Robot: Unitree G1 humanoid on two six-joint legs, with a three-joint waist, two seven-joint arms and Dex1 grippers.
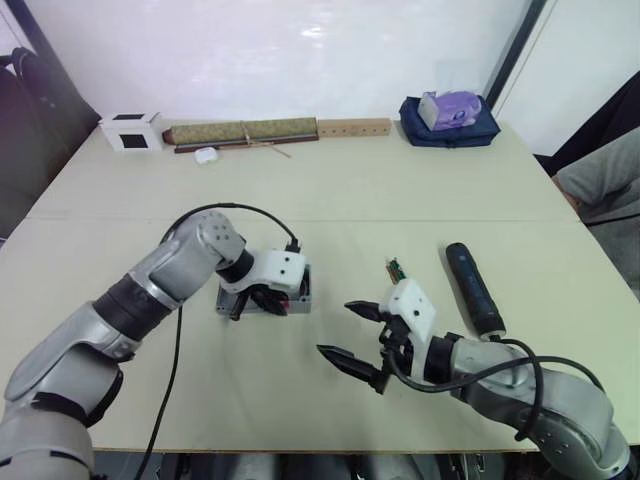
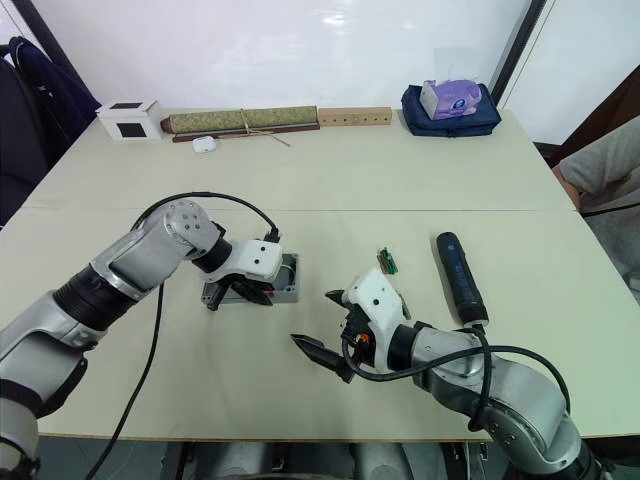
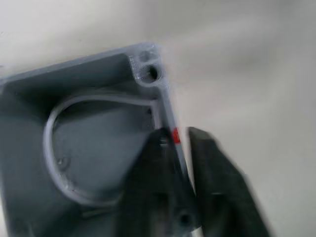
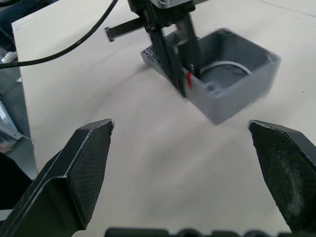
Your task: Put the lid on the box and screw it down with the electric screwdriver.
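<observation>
The grey box (image 4: pixel 232 86) stands open side up on the table, its white wire loop (image 3: pixel 54 163) curling inside. My left gripper (image 1: pixel 258 300) is shut on the box's wall, one finger inside and one outside, right at the red mark (image 4: pixel 188 79). A shallower grey piece, the lid (image 1: pixel 224 298), lies against the box's left side, mostly hidden behind that gripper. My right gripper (image 1: pixel 334 328) hovers open and empty a little to the right of the box, pointing at it. The black and blue electric screwdriver (image 1: pixel 474 288) lies on the table further right.
A small green strip (image 1: pixel 396 268) lies between the box and the screwdriver. Along the far edge are a white box (image 1: pixel 131 130), a rolled mat (image 1: pixel 240 132), a wooden block (image 1: pixel 354 127) and a blue bag with tissues (image 1: pixel 450 118). A person's sleeve (image 1: pixel 600 185) shows at right.
</observation>
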